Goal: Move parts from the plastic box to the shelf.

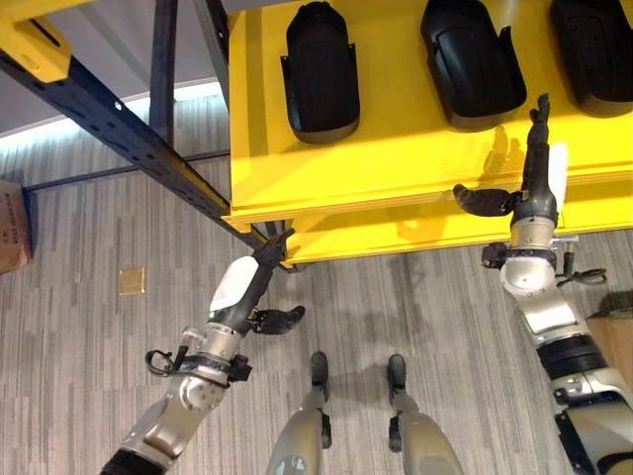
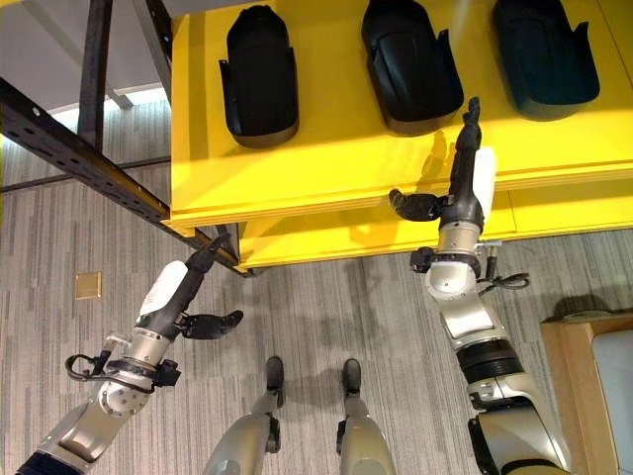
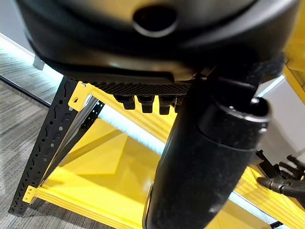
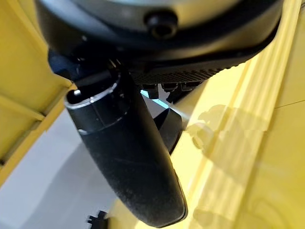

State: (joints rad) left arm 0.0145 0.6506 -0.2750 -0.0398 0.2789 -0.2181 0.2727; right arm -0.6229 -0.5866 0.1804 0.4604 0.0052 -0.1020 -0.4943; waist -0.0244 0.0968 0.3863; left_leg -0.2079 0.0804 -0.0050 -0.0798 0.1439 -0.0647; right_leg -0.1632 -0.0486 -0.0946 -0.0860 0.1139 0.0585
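Observation:
Three black moulded parts (image 1: 321, 74) (image 1: 470, 59) (image 1: 593, 49) lie side by side on the top board of the yellow shelf (image 1: 396, 158). My right hand (image 1: 539, 178) is raised against the shelf's front edge, just below the middle part. Its fingers are straight and point forward, its thumb sticks out sideways, and it holds nothing. My left hand (image 1: 242, 287) hovers lower, by the corner of the lower yellow board (image 1: 396, 237), open and empty with its fingers straight. The left wrist view shows its thumb (image 3: 209, 157) before the shelf's underside.
A dark blue steel beam (image 1: 119, 129) runs diagonally from the upper left to the shelf's corner. A perforated black upright (image 3: 47, 148) carries the shelf. A cardboard box (image 1: 12, 228) stands at the far left, a brass floor plate (image 1: 132, 280) near it. A wooden-edged box (image 2: 584, 336) is at lower right.

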